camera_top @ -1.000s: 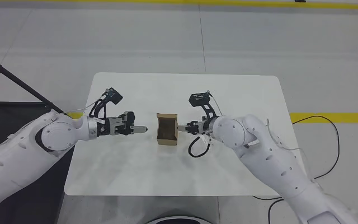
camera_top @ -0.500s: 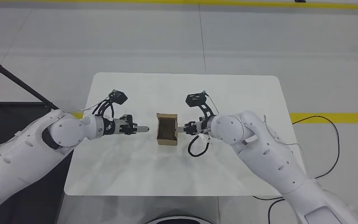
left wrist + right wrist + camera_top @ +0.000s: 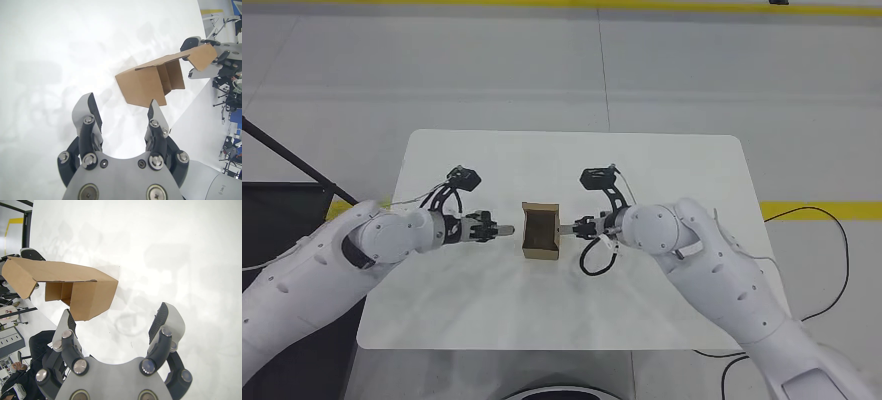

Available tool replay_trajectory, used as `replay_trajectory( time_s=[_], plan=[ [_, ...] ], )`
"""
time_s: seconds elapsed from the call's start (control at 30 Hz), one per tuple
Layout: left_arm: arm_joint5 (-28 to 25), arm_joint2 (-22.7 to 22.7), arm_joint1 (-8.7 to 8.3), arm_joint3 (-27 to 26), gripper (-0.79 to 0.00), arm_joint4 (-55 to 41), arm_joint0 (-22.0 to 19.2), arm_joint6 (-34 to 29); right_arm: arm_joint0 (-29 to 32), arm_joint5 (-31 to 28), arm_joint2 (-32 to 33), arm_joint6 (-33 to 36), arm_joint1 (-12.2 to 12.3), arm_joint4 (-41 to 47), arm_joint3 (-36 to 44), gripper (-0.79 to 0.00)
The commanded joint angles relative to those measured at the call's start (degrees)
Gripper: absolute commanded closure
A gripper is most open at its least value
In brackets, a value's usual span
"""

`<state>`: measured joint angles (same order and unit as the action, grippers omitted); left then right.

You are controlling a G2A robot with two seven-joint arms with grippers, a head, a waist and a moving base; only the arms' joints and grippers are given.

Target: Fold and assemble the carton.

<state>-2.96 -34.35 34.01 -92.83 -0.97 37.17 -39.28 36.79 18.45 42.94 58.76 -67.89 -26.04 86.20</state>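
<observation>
We see the brown carton point(image 3: 541, 231) standing open mid-counter point(image 3: 662, 300). Our left gripper point(image 3: 504, 230), fingers spread, sits just beside it at 9 o'clock. Our right gripper point(image 3: 564, 231), likewise spread, sits at 3 o'clock.

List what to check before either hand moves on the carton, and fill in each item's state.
1. Left hand open: ok, its fingers are spread with nothing between them.
2. Right hand open: ok, and it is empty too.
3. Left hand apart from the carton: ok, bare table shows between them in the top view.
4. Right hand apart from the carton: cannot tell, one fingertip sits right at its wall.
5. Carton resting on the table with its opening up: ok.
6. Carton closed: not ok, a flap stands out unfolded and the inside shows.
</observation>
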Motion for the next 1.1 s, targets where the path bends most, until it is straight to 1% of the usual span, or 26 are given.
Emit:
replay_trajectory(
  time_s=[0.0,0.03,0.1,0.3,0.53,0.67,0.83,0.93,1.07],
  plan=[
    [0.4,0.5,0.94,0.5,-0.708,0.6,-0.5,-0.1,-0.4,0.8,-0.3,0.2,-0.3,-0.4,-0.5,-0.785],
    [0.6,0.8,1.37,0.7,-0.739,0.9,-0.7,-0.1,-0.5,1.1,-0.4,0.2,-0.4,-0.4,-0.6,-0.785],
    [0.7,1.1,2.14,1.2,-0.770,1.2,-1.0,-0.3,-0.8,1.3,-0.6,0.2,-0.6,-0.3,-1.0,-0.785],
    [0.5,1.2,3.92,2.9,-0.757,1.4,-1.9,-1.6,-1.0,1.7,-0.4,0.2,-1.1,-0.2,-2.1,-0.785],
    [0.8,1.1,5.55,4.2,-0.733,2.2,-2.3,-2.7,-1.2,2.3,-0.4,0.5,-1.6,-0.6,-2.8,-0.785],
    [0.7,0.8,6.23,5.1,-0.733,2.7,-2.1,-3.3,-1.3,2.1,-0.4,0.7,-1.8,-0.8,-3.2,-0.785],
    [0.3,0.2,6.93,5.2,-0.714,3.2,-1.7,-3.3,-1.4,2.0,-0.4,0.7,-2.2,-1.0,-3.6,-0.785],
    [-0.9,-0.8,6.95,4.7,-0.714,3.1,-1.0,-3.2,-1.3,2.0,-0.2,0.7,-2.3,-1.0,-3.7,-0.785],
    [-1.3,-2.7,6.59,3.8,-0.723,3.2,0.2,-3.1,-1.1,1.8,0.0,0.7,-2.5,-1.3,-3.6,-0.785]
  ],
)
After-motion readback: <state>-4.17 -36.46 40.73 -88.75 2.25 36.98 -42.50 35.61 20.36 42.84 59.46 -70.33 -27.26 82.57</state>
